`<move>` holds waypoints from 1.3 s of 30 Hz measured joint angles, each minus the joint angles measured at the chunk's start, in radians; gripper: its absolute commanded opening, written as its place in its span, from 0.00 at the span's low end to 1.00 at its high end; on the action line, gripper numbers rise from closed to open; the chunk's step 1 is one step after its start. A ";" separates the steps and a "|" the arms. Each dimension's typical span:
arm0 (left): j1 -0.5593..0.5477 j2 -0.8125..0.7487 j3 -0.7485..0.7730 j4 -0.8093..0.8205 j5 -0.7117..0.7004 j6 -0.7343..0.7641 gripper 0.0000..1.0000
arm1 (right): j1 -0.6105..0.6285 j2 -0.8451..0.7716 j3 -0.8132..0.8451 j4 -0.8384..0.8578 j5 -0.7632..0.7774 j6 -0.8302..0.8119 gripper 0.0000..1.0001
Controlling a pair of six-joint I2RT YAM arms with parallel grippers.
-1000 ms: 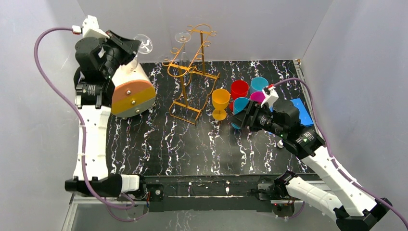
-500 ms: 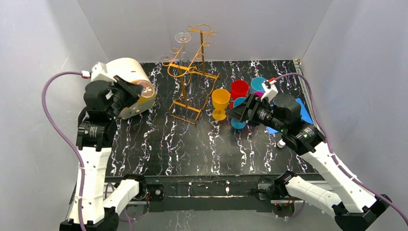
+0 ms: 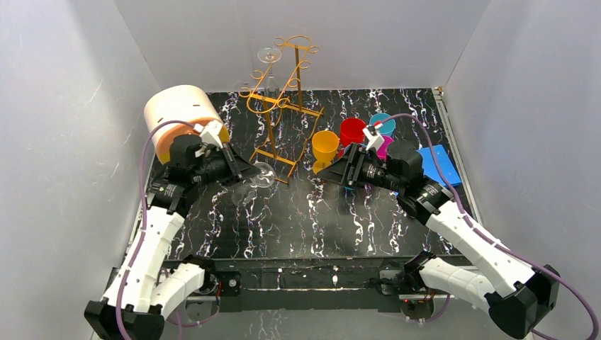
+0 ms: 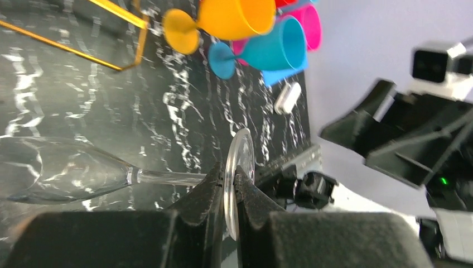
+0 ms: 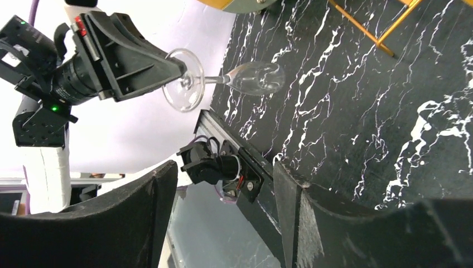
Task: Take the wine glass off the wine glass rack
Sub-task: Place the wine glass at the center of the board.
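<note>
On my screen the table (image 3: 283, 219) is black with white veins, like marble. The rack (image 3: 276, 134) is golden-orange wire and the wine glass (image 3: 259, 177) is clear. At the far left corner the drum (image 3: 177, 110) is cream with an orange end. Toward the right edge I see a yellow-orange cup (image 3: 325, 147), a red cup (image 3: 352, 131), a teal cup (image 3: 383, 124), a magenta cup (image 3: 385, 146) and a blue pad (image 3: 436, 164).
</note>
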 measured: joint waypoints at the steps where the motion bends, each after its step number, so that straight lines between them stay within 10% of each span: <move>1: -0.033 0.012 0.003 0.017 0.010 -0.006 0.00 | 0.000 0.006 -0.016 0.016 -0.013 0.018 0.71; 21: -0.264 0.035 -0.132 0.412 0.031 -0.223 0.00 | 0.000 0.164 -0.090 0.394 -0.309 0.198 0.61; 39: -0.336 0.034 -0.215 0.602 0.021 -0.330 0.00 | 0.000 0.185 -0.142 0.535 -0.236 0.311 0.35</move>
